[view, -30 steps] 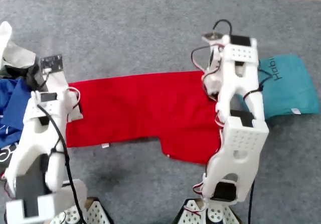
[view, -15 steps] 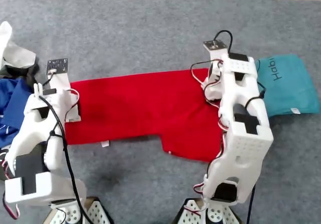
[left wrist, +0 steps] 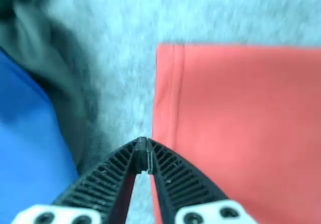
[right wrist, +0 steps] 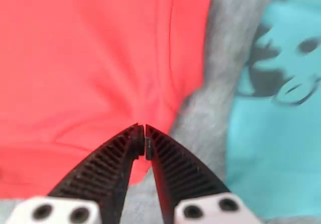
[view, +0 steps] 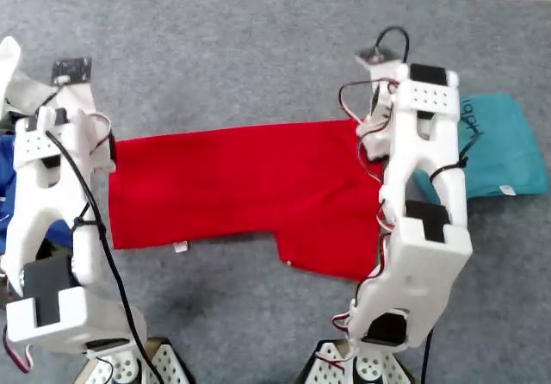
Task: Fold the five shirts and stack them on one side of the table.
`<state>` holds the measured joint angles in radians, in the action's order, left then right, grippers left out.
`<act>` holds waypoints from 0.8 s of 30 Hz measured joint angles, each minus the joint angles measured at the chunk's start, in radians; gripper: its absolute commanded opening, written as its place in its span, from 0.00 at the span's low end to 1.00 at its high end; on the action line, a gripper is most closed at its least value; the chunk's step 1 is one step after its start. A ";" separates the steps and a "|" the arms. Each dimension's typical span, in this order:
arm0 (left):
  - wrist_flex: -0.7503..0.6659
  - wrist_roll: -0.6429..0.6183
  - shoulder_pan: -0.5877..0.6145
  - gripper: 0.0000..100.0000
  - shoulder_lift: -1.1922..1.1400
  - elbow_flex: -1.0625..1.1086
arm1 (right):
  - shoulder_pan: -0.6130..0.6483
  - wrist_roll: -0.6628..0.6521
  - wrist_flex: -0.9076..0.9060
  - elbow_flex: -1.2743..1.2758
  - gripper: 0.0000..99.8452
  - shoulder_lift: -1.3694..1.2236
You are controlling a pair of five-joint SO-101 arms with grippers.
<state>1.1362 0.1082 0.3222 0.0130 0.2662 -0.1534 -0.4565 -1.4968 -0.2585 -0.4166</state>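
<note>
A red shirt (view: 241, 186), folded into a long band, lies across the middle of the grey table. My left gripper (view: 105, 156) is at its left end. In the left wrist view the left gripper (left wrist: 142, 156) is shut over bare table, just beside the red shirt's (left wrist: 241, 123) hemmed edge, with nothing in it. My right gripper (view: 372, 151) is at the shirt's right end. In the right wrist view the right gripper (right wrist: 141, 136) is shut above the red shirt's (right wrist: 85, 58) wrinkled edge. A folded teal shirt (view: 504, 151) lies at the right.
A loose pile lies at the table's left edge: a blue shirt (left wrist: 25, 148), a dark garment (left wrist: 55, 73) and a white one (view: 13, 83). A narrow strip of grey table separates the red shirt from the teal shirt (right wrist: 276, 108). Open table lies behind and in front of the red shirt.
Both arms have moved toward the back of the table. The left gripper has come off the red shirt's left edge, which now lies uncovered. The red shirt has stayed in place.
</note>
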 measured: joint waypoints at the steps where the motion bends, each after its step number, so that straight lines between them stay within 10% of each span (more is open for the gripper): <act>1: -0.017 -0.012 -0.018 0.03 -0.012 -0.012 | 0.011 0.000 0.021 -0.005 0.01 0.000; 14: -0.296 -0.149 -0.061 0.03 -0.374 -0.075 | 0.038 0.003 0.442 0.040 0.01 -0.199; 24: -0.296 -0.152 -0.061 0.03 -0.374 -0.078 | 0.023 0.003 0.410 0.038 0.01 -0.196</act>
<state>0.8401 -0.0437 0.2608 -0.3613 0.1880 -0.1304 -0.4534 -1.0871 -0.2202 -0.6130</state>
